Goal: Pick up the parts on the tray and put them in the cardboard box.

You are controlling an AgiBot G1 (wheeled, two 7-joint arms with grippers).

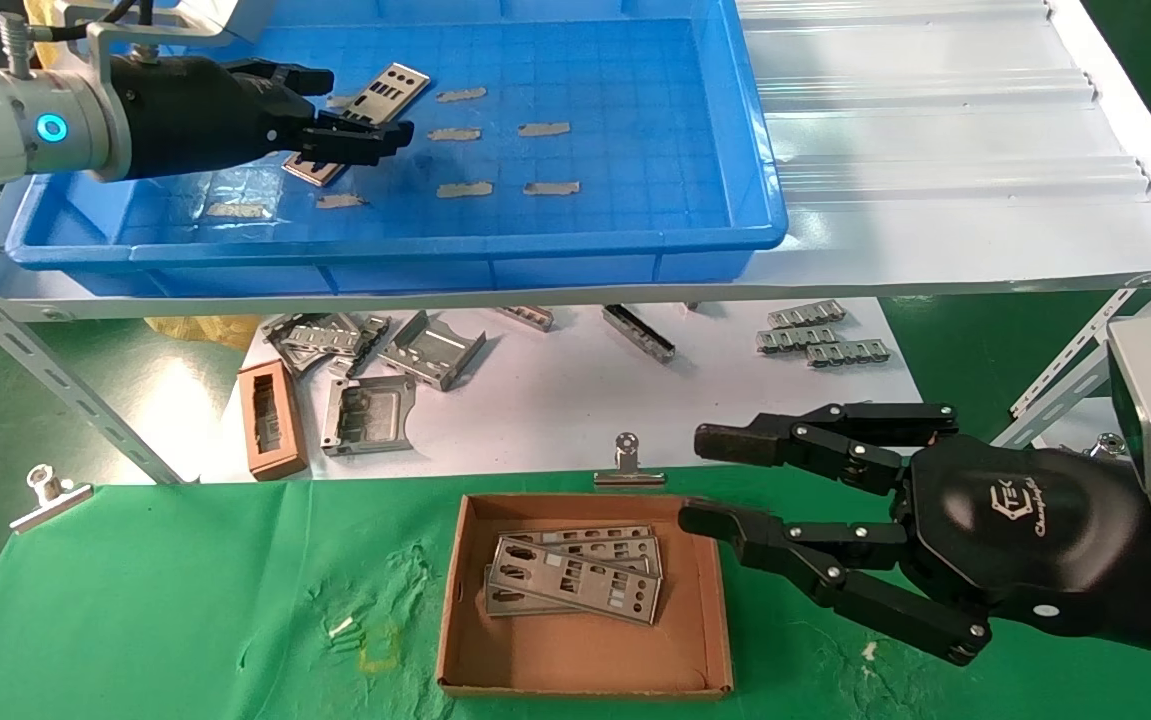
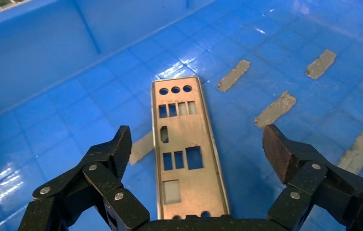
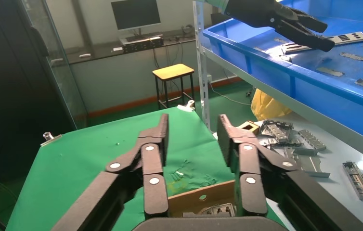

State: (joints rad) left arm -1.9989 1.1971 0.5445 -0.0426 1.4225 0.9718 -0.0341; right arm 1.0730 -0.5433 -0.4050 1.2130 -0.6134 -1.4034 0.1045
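Note:
One silver part [image 1: 390,92] lies flat on the floor of the blue tray [image 1: 635,215], near its left end. My left gripper [image 1: 365,105] hangs open over it. In the left wrist view the part [image 2: 184,130] runs lengthwise between the two spread fingers [image 2: 117,149], which stand apart from its long edges. A few more parts [image 1: 575,580] lie stacked in the cardboard box [image 1: 585,660] on the green cloth. My right gripper [image 1: 695,478] is open and holds nothing, just beyond the box's right rim; the box's wall [image 3: 203,195] shows below its fingers.
Grey tape strips [image 1: 460,133] dot the tray floor. The white corrugated shelf [image 1: 935,150] extends right of the tray. Below it lie bent metal brackets [image 1: 430,350] and a small brown-rimmed piece [image 1: 272,420]. Binder clips [image 1: 627,462] [image 1: 50,495] sit at the cloth's far edge.

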